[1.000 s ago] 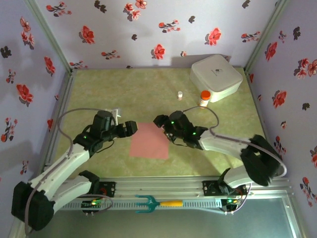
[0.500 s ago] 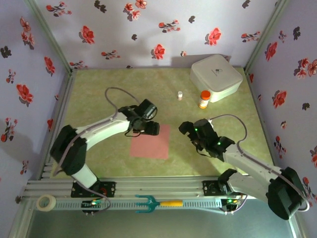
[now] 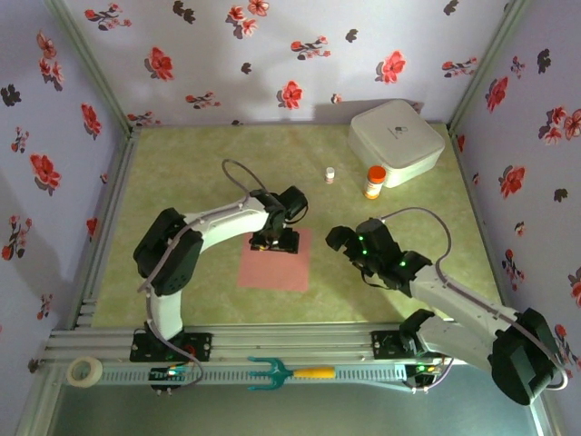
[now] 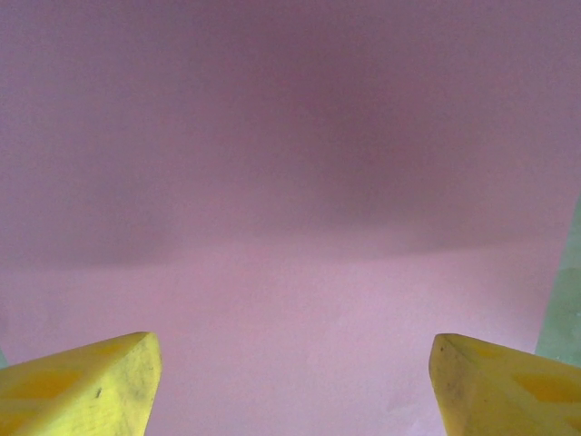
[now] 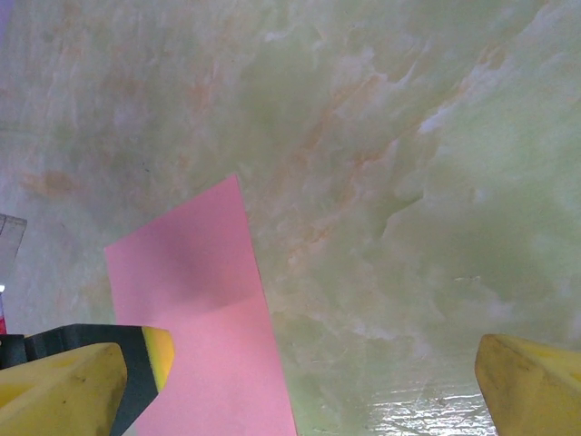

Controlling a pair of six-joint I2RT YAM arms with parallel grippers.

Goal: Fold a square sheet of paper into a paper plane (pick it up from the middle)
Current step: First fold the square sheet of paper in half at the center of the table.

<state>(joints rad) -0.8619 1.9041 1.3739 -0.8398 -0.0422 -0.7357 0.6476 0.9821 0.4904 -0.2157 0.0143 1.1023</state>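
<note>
1. A roll of tape [image 3: 86,370] lies at the far left of the front rail [image 3: 118,350], on the near edge of the rig.
2. The left arm [image 3: 222,218] arcs inward over the green marbled worktop [image 3: 182,173]. The left fingers [image 3: 275,242] point down above the far edge of the square sheet of paper [image 3: 277,268].
3. In the left wrist view, the yellow fingertips [image 4: 91,386] stand well apart and open, with nothing between them. Plain pink paper [image 4: 290,182] spreads beneath them, but whether the tips touch it cannot be told.
4. The sheet lies flat and unfolded in the middle of the worktop's near half, between the two arms.
5. A teal fork with a yellow handle [image 3: 286,372] rests on the front rail, nearer the camera than the sheet.
6. The right fingers [image 3: 340,238] hang just right of the sheet and clear of it, at the end of the right arm [image 3: 454,300].
7. In the right wrist view, those fingertips [image 5: 64,386] are spread as wide as they go and grip nothing. One corner of the sheet [image 5: 200,309] lies at lower left against the bare worktop [image 5: 408,182].
8. Farther back, a small white vial [image 3: 330,174] stands upright near an orange-capped bottle [image 3: 373,182].
9. The bottle stands just beside a white rounded box [image 3: 396,141], which sits in the far right corner under the floral walls [image 3: 272,54].
</note>
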